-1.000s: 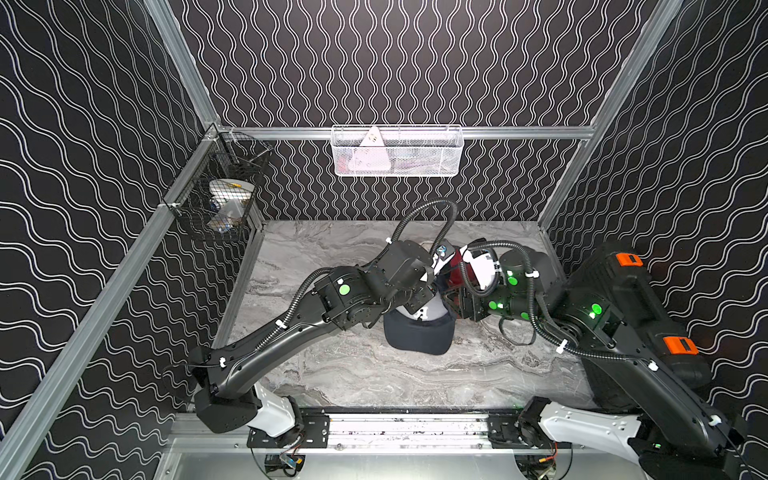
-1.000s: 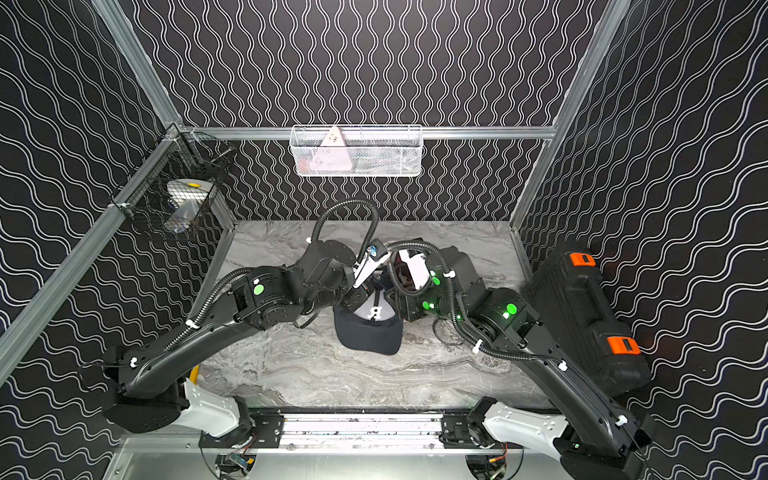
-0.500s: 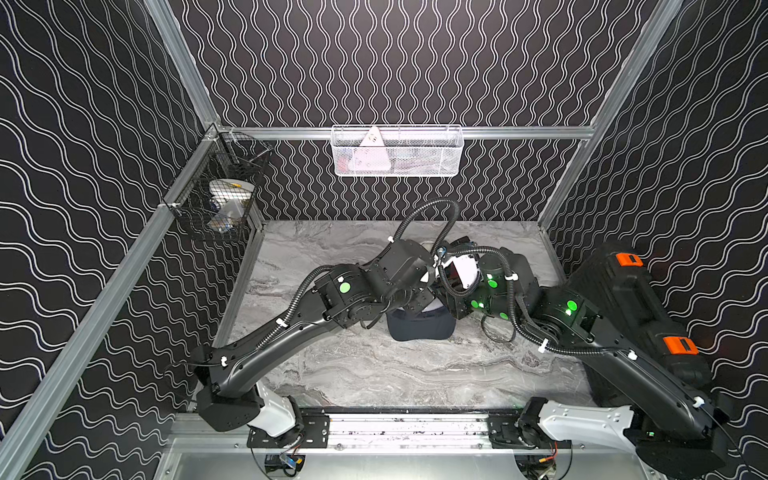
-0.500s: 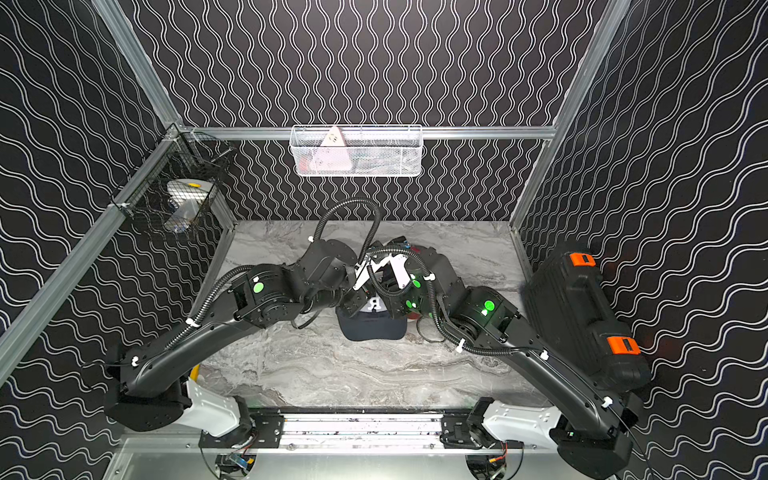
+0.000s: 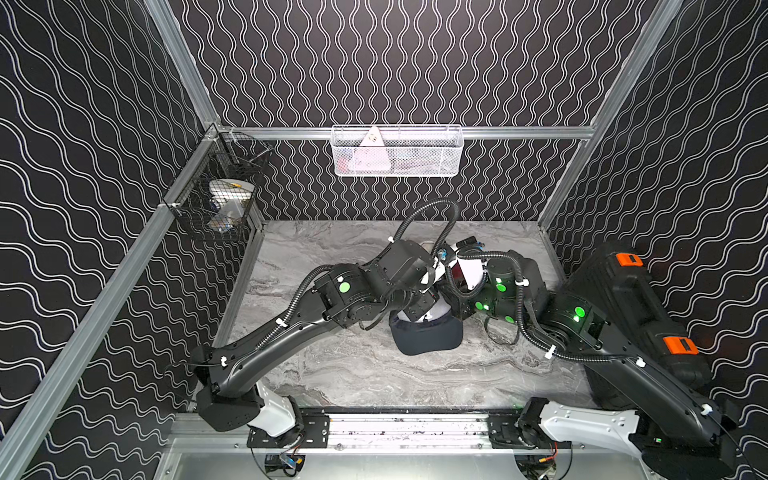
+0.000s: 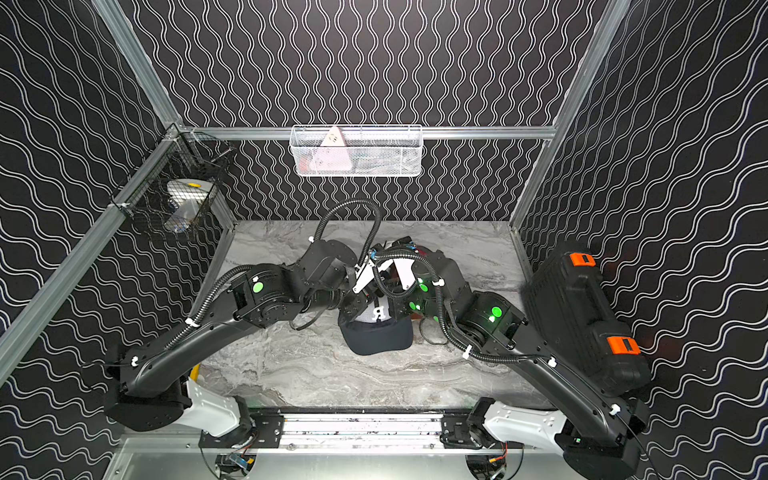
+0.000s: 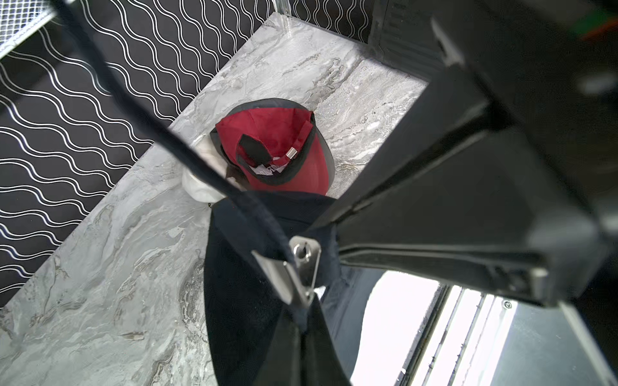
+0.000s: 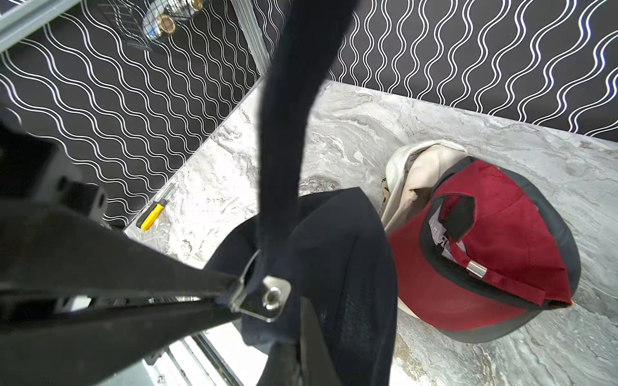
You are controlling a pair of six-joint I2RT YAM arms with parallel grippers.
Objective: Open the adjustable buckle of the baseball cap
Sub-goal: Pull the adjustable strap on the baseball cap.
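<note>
A navy baseball cap [image 5: 428, 338] [image 6: 376, 338] hangs between my two grippers over the middle of the table, brim toward the front. Its silver buckle [image 7: 302, 267] [image 8: 267, 297] sits on the navy strap [image 8: 294, 100], which runs away taut from it. My left gripper [image 7: 306, 320] is shut on the strap right at one side of the buckle. My right gripper [image 8: 297, 320] is shut on the navy band at the other side. In both top views the wrists hide the jaws and buckle.
A red cap [image 7: 284, 150] [image 8: 485, 250] lies upside down behind, against a white cap [image 8: 418, 173]. A yellow-handled screwdriver [image 8: 152, 214] lies by the left wall. A black case [image 5: 636, 299] stands at the right. Wire baskets [image 5: 397, 151] [image 5: 220, 195] hang on the walls.
My right arm has moved left to the cap and its jaws have shut on the band beside the buckle. The left gripper kept its hold; the cap shifted slightly.
</note>
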